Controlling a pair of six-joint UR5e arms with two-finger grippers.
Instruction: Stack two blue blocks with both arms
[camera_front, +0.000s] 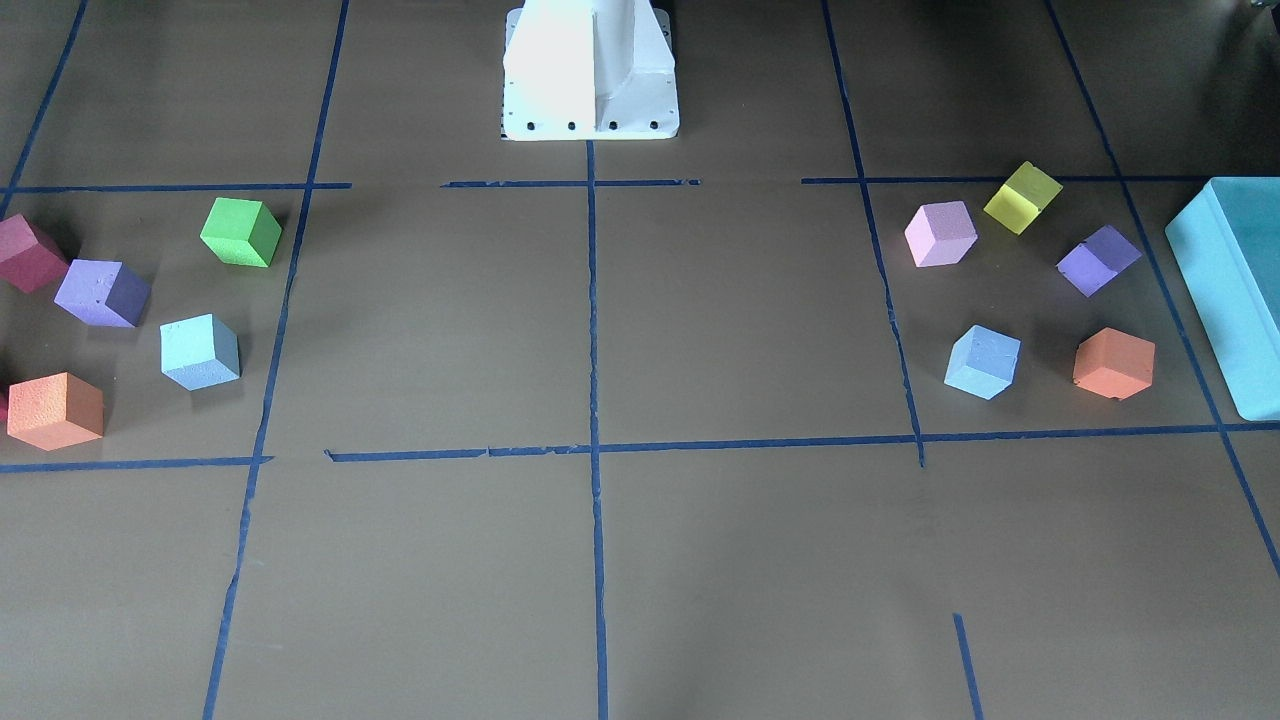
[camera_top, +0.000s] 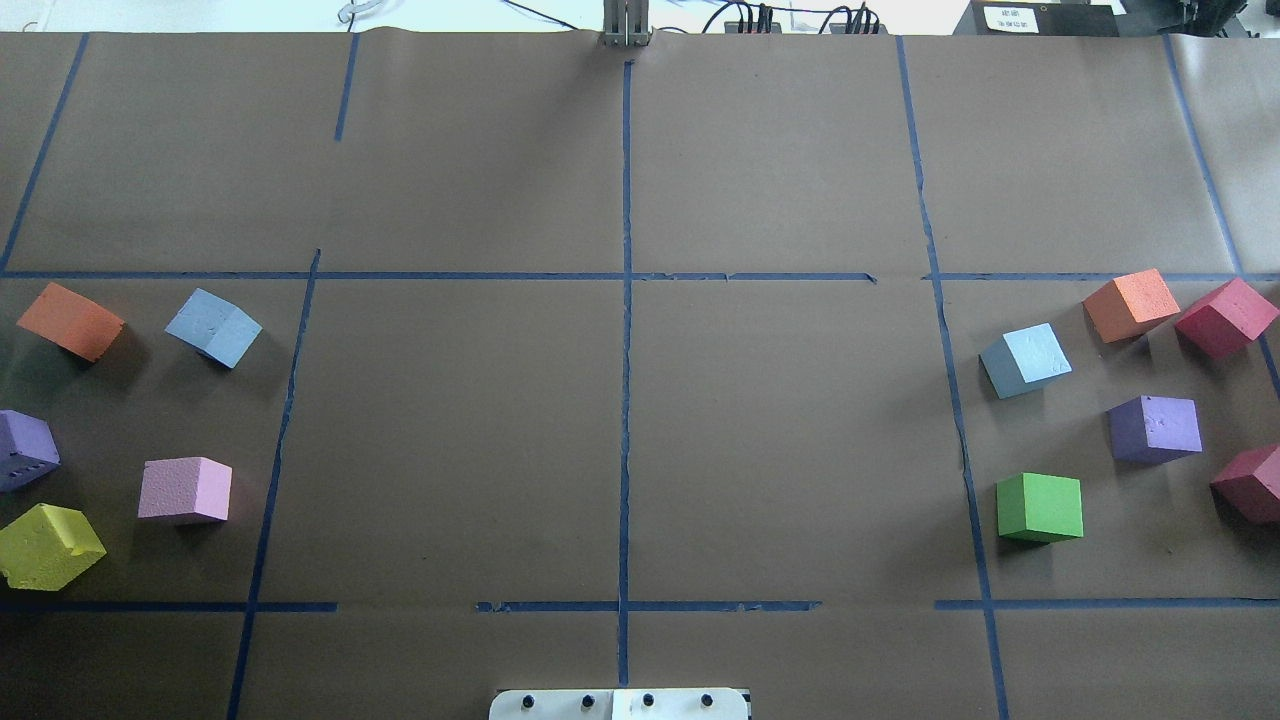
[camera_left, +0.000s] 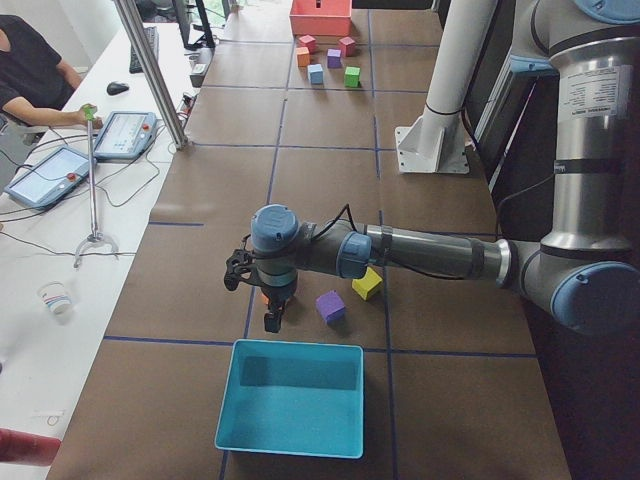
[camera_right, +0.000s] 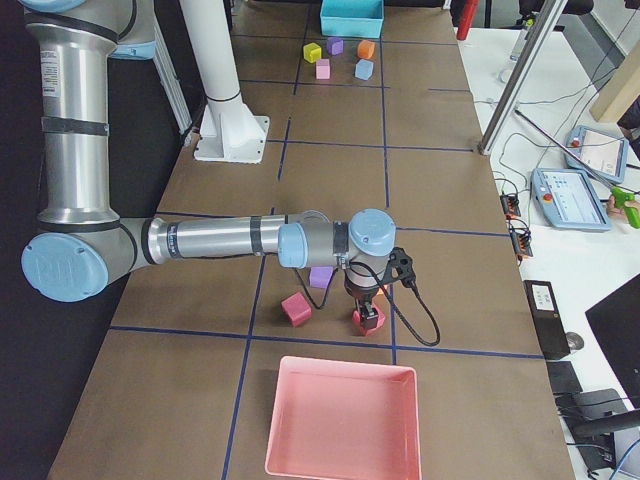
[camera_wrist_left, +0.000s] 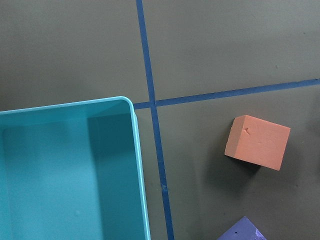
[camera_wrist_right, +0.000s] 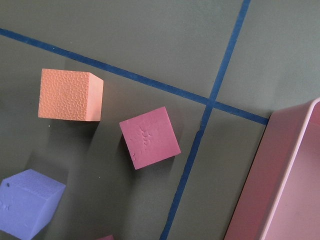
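Note:
One blue block lies on the table's left side among other cubes, also in the front view. The other blue block lies on the right side, also in the front view. Both rest on the table, far apart. The left gripper shows only in the exterior left view, hanging by the teal box over an orange cube. The right gripper shows only in the exterior right view, above a magenta cube. I cannot tell whether either is open or shut.
Orange, purple, pink and yellow cubes lie on the left. Orange, magenta, purple and green cubes lie on the right. A pink tray stands at the right end. The white pedestal is at the robot's edge.

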